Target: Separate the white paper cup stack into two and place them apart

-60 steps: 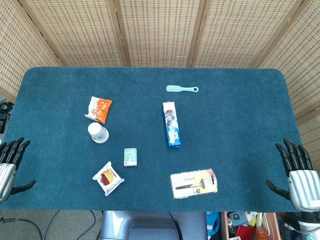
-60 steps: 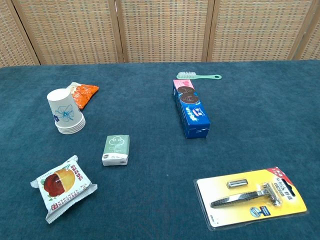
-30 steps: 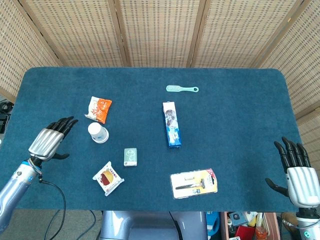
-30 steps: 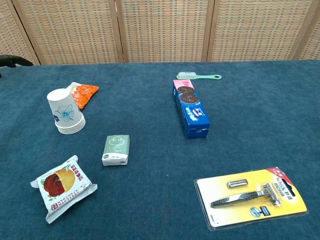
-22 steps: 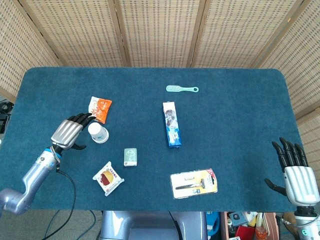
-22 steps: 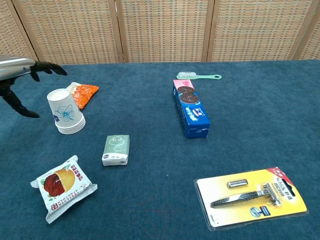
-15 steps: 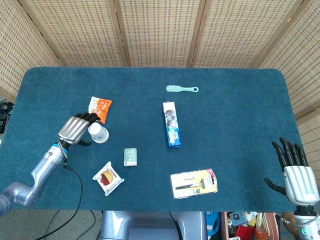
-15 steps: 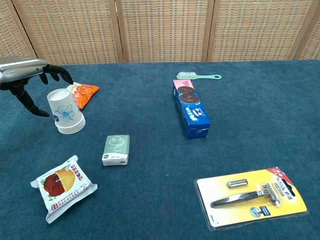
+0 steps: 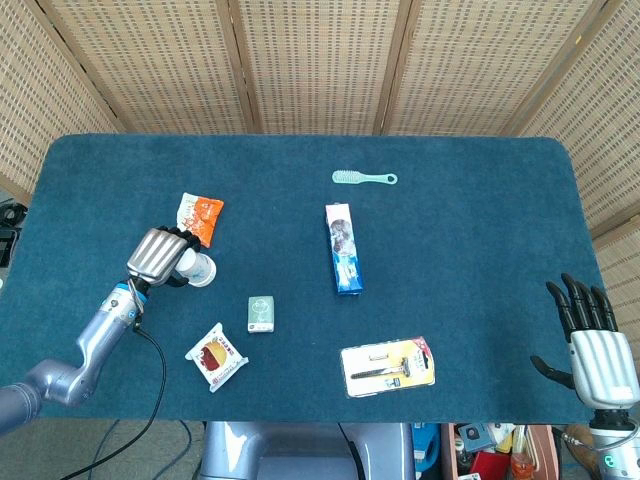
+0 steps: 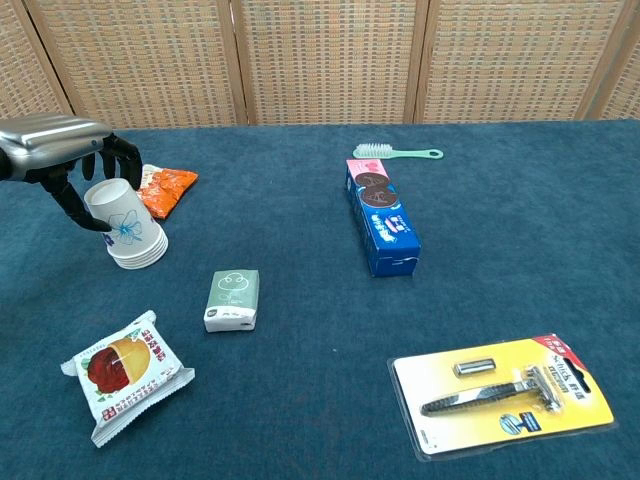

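Note:
The white paper cup stack, printed with a blue flower, stands mouth down on the left part of the blue table. My left hand wraps the top cup, with the thumb on its near left side and the fingers curled over its far side. The top cup leans slightly left. My right hand hangs open off the table's front right corner, holding nothing; the chest view does not show it.
An orange snack packet lies just behind the cups. A green tissue pack and a red-and-white snack bag lie in front. A blue cookie box, a teal brush and a carded razor occupy the middle.
My left hand travelled from the table's left edge to the cup stack and closed its fingers around the top cup, tipping it a little. The right hand stayed put.

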Robot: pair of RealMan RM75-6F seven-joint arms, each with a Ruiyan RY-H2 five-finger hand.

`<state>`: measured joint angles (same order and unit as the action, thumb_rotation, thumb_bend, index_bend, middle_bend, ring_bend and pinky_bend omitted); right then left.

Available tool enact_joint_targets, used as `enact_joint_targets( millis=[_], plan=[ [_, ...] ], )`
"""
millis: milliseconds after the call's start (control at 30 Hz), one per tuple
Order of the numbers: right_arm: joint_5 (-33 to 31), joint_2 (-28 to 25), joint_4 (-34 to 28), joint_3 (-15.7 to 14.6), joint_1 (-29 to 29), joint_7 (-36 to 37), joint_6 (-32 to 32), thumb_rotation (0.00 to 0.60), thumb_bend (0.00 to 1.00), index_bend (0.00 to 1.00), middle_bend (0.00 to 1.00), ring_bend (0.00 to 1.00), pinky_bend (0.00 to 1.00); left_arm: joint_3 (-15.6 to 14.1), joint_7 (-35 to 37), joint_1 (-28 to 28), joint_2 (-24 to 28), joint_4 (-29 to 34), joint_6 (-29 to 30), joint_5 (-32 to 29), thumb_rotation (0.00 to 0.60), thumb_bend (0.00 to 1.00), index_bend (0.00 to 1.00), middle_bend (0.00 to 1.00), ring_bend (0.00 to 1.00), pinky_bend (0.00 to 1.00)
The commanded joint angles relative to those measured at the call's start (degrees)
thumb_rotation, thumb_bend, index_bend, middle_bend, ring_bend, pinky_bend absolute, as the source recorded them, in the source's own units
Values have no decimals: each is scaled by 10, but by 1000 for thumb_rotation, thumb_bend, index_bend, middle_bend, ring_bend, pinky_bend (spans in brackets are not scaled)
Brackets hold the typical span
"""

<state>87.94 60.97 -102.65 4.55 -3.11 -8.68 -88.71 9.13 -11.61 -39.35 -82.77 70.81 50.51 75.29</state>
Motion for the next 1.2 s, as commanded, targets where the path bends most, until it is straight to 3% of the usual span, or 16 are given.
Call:
enact_joint_targets(
  millis=[33, 400, 567, 800, 900, 1033, 1200],
  plan=[
    [0, 0, 0, 0, 0, 1, -1, 600, 0, 0, 0, 0, 0, 0, -7, -1, -4, -3, 5, -5, 600, 174, 447, 444, 389, 426],
    [0, -2, -2, 0, 0, 4, 1, 600, 0, 0, 0, 0, 0, 4, 0, 6, 17, 13, 29, -17, 600, 288, 482, 474, 414, 453],
    [0, -2, -3, -1, 1, 0, 2, 600, 0, 0, 0, 0, 0, 14, 45, 12, 29, 32, 54, -8, 600, 291, 482, 474, 414, 453],
    [3, 6, 17, 4, -13, 14, 17, 600, 0, 0, 0, 0, 0, 91, 349, 40, 68, 130, 92, -24, 600, 291, 496, 480, 415, 453],
    [34, 18, 63, 10, -28, 49, 12, 600, 0, 0, 0, 0, 0, 119, 485, 44, 74, 163, 68, -48, 600, 303, 504, 483, 418, 453],
    [77, 39, 132, 17, -50, 92, -2, 600, 0, 13, 0, 0, 0, 134, 581, 29, 80, 183, 6, -65, 600, 307, 505, 487, 422, 455],
    [133, 58, 218, 29, -90, 161, -26, 600, 0, 109, 0, 0, 0, 139, 626, -15, 47, 182, -59, -65, 600, 308, 505, 487, 422, 455]
  ],
)
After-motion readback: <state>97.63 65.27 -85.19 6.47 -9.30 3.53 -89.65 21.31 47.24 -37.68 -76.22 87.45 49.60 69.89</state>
